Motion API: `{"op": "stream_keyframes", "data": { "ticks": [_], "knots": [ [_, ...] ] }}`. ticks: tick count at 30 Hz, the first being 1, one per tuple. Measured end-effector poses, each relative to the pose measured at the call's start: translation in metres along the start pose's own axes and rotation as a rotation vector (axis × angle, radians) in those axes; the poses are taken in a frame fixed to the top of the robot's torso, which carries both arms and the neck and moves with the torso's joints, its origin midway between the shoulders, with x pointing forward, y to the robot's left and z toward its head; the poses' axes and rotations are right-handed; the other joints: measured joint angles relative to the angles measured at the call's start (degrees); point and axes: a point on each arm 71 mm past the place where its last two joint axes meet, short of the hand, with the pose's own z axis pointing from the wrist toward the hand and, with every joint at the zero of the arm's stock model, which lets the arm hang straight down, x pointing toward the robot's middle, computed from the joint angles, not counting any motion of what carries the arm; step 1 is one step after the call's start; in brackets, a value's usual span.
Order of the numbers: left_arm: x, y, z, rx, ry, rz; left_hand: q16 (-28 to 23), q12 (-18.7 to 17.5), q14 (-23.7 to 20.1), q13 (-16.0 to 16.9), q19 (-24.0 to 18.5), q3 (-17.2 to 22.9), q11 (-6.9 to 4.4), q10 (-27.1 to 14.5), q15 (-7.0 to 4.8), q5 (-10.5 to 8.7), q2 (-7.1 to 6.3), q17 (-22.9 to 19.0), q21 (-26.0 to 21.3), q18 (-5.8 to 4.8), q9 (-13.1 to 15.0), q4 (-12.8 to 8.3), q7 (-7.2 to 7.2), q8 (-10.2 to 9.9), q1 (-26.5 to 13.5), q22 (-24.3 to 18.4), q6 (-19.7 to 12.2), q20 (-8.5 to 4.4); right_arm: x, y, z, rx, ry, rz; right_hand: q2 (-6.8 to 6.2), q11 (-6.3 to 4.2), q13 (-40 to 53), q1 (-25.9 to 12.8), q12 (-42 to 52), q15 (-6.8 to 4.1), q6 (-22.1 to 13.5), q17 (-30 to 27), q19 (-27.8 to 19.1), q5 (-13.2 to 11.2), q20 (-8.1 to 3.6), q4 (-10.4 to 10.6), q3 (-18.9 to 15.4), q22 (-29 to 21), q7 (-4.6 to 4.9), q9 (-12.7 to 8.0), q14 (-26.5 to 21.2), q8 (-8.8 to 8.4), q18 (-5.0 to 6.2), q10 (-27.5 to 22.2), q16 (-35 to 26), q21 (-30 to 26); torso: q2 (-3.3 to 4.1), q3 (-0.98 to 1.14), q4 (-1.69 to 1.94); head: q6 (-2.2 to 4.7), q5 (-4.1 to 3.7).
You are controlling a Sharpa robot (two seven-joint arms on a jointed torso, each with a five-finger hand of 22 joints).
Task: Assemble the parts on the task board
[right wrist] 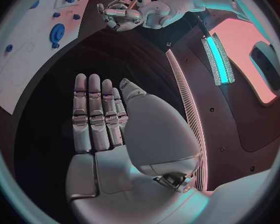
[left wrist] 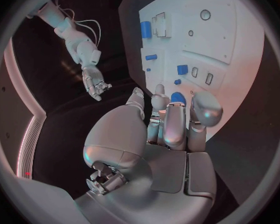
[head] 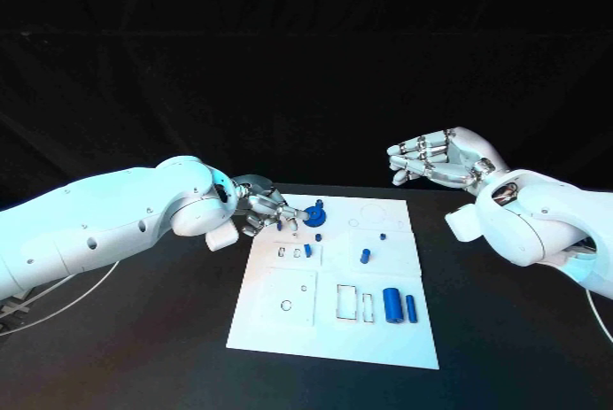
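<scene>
The white task board [head: 335, 326] lies in the middle of the black table. My left hand [head: 271, 212] hovers at the board's far left corner and holds nothing between its fingertips. Just beside those fingers a round blue part [head: 314, 218] with a knob stands in the board. My right hand [head: 432, 158] is raised above the table beyond the board's far right corner, fingers partly bent and side by side [right wrist: 97, 112], holding nothing.
Two blue cylinders [head: 399, 305] lie at the board's near right beside an empty rectangular slot [head: 347, 302]. Several small blue pieces [head: 366, 254] dot the middle of the board. Bare black table [head: 511, 339] surrounds the board.
</scene>
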Motion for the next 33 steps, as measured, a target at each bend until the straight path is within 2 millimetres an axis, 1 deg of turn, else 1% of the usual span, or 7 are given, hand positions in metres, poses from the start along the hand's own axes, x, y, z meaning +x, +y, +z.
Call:
{"op": "stream_keyframes", "data": {
  "ticks": [2, 7, 11, 15, 19, 24, 33],
  "knots": [
    [0.004, -0.003, 0.004, -0.034, 0.004, 0.059, -0.2, 1.4, 0.1, 2.4, 0.9, -0.6, -0.33, 1.6, -0.28, 0.0, -0.29, -0.2, 2.0, -0.91, 1.4, 1.4, -0.51, 1.6, -0.3, 2.9, -0.5, -0.3, -0.005, -0.002, -0.005, 0.01, 0.003, 0.002, -0.25, -0.09, -1.8, -0.2, -2.0, -0.03, 0.8, -2.2, 1.5, 0.0, -0.1, 0.1, 0.1, -2.3, 0.04, -0.2, 1.5, -0.67, 0.0, 1.3, -1.7, -1.4, -0.15, 0.04, -0.12, -0.05, -0.14],
    [0.008, -0.011, 0.018, -0.126, -0.002, 0.201, -0.3, 5.0, 0.0, 9.1, 1.2, -2.7, -1.15, 4.6, -1.05, 0.0, -0.23, -0.6, 4.1, -0.91, 6.4, 5.6, -1.46, 6.7, -0.3, 6.1, -1.5, -0.59, -0.015, -0.005, -0.016, 0.023, 0.008, -0.022, -1.22, -0.72, -3.2, -1.2, -3.2, -0.98, 2.2, -4.4, 6.3, 0.0, -1.26, 0.0, 0.3, -4.9, 0.09, -0.3, 6.4, -1.04, 0.0, 4.8, -2.4, -1.7, -0.5, 0.27, -0.3, -0.36, -0.3],
    [0.005, -0.019, 0.026, -0.175, -0.019, 0.279, -0.3, 6.0, 0.1, 11.4, 1.2, -4.3, -1.5, 5.4, -1.14, 0.0, 0.21, -0.8, 4.5, -0.91, 10.0, 8.3, -2.19, 9.6, -1.4, 6.8, -2.2, -0.59, -0.018, -0.006, -0.02, 0.027, 0.011, -0.05, -1.66, -1.13, -3.1, -1.7, -3.2, -1.44, 2.4, -4.3, 7.5, 0.0, -1.77, 0.0, -0.3, -5.2, -0.16, -0.3, 7.5, -1.04, -0.01, 5.5, -2.4, -1.4, -0.62, 0.47, -0.42, -0.59, -0.26],
    [0.003, -0.027, 0.032, -0.205, -0.032, 0.34, -0.3, 6.6, -0.1, 12.6, 1.0, -5.7, -1.81, 5.7, -1.34, 0.0, 0.74, -0.9, 4.8, -0.92, 13.3, 9.4, -2.48, 11.8, -2.5, 7.3, -2.9, -0.82, -0.02, -0.008, -0.022, 0.031, 0.011, -0.071, -1.96, -1.1, -3.1, -2.0, -3.6, -1.41, 2.4, -4.3, 7.5, 0.0, -1.77, 0.1, -0.6, -5.7, -0.16, -0.5, 7.5, -1.31, 0.0, 5.5, -2.4, -1.4, -0.64, 0.53, -0.46, -0.94, -0.19],
    [0.002, -0.034, 0.035, -0.223, -0.043, 0.381, -0.3, 6.6, -0.1, 12.5, 1.0, -6.1, -1.81, 5.7, -1.34, 0.0, 0.62, -1.0, 4.8, -0.92, 14.5, 9.3, -2.51, 12.2, -2.7, 7.3, -3.3, -0.82, -0.022, -0.009, -0.022, 0.034, 0.01, -0.088, -1.96, -0.8, -3.1, -2.0, -3.8, -1.19, 2.4, -4.3, 7.5, 0.0, -1.77, 0.0, -0.6, -6.1, -0.13, -0.6, 7.3, -1.54, 0.0, 5.2, -2.7, -1.7, -0.64, 0.56, -0.42, -1.37, -0.15],
    [0.003, -0.04, 0.041, -0.234, -0.048, 0.404, -0.3, 4.3, -0.1, 9.2, 0.0, -6.7, -1.35, 3.8, -1.34, 0.0, 0.1, -1.1, 4.2, -0.91, 15.7, 9.0, -1.96, 12.2, -2.3, 5.5, -5.3, -1.11, -0.022, -0.01, -0.022, 0.036, 0.011, -0.102, -1.96, 0.0, -3.1, -2.0, -4.2, -0.39, 1.7, -4.4, 6.9, 0.3, -1.24, 0.0, -1.0, -6.9, 0.5, -0.8, 6.5, -1.86, -0.01, 4.3, -3.4, -2.5, -0.62, 0.52, -0.29, -1.91, -0.09],
    [0.006, -0.045, 0.052, -0.254, -0.052, 0.414, -0.3, 3.8, -0.1, 8.5, -0.2, -6.7, -1.17, 3.4, -1.34, 0.0, -0.24, -1.1, 4.0, -0.91, 16.1, 9.0, -1.86, 11.9, -1.9, 5.0, -5.8, -0.91, -0.02, -0.012, -0.021, 0.041, 0.011, -0.112, -1.96, 0.11, -3.2, -2.0, -4.2, -0.2, 1.4, -4.5, 6.5, 0.6, -0.84, -0.2, -1.2, -7.5, 0.86, -0.9, 5.9, -1.86, -0.01, 3.5, -3.5, -3.0, -0.55, 0.47, -0.32, -2.64, 0.32]
  ]
}}
